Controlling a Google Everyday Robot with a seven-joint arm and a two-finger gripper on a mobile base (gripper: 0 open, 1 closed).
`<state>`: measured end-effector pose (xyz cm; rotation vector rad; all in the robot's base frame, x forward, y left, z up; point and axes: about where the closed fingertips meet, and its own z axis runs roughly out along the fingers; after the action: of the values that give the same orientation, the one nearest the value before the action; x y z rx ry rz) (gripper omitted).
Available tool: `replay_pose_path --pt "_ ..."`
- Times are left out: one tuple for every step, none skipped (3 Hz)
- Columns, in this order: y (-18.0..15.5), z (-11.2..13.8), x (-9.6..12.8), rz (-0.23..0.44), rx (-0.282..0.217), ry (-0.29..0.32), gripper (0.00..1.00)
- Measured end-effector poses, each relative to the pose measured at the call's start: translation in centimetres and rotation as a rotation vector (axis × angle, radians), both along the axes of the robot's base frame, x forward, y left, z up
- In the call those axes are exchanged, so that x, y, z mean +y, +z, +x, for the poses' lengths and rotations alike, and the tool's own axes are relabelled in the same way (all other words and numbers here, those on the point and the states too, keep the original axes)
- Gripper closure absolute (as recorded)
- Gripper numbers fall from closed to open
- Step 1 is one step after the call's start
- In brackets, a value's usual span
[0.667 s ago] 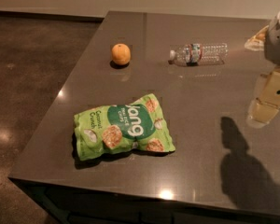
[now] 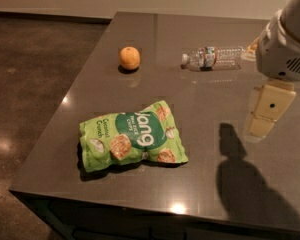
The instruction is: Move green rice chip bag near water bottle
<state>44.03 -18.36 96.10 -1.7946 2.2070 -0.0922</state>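
The green rice chip bag (image 2: 132,136) lies flat on the dark table (image 2: 200,89), near its front left part. The water bottle (image 2: 212,57) lies on its side at the far right of the table, white cap pointing left. My gripper (image 2: 266,111) hangs above the table's right side, pointing down, right of the bag and nearer than the bottle. It is apart from both and holds nothing that I can see. Its shadow falls on the table below it.
A round orange fruit (image 2: 130,58) sits at the far left of the table, left of the bottle. The table's front edge and left edge drop to a dark floor (image 2: 35,84). The small pale thing behind my arm is my gripper's other finger.
My gripper and arm have moved a little to the left, further into view, and their shadow has shifted left too. The bag, bottle and orange have not moved.
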Motion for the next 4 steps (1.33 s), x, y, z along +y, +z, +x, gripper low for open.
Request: replay_pose_path --pt "-2.5 0.1 4.5 -0.018 0.028 0.077 0.0" --pt "-5.7 0.0 9.2 -0.019 0.071 0.153 0.0" --pt "-8.9 -0.5 13.6 -0.03 0.119 0.226 0.0" --pt "-10.8 -1.0 16.9 -0.028 0.145 0.275 0.0"
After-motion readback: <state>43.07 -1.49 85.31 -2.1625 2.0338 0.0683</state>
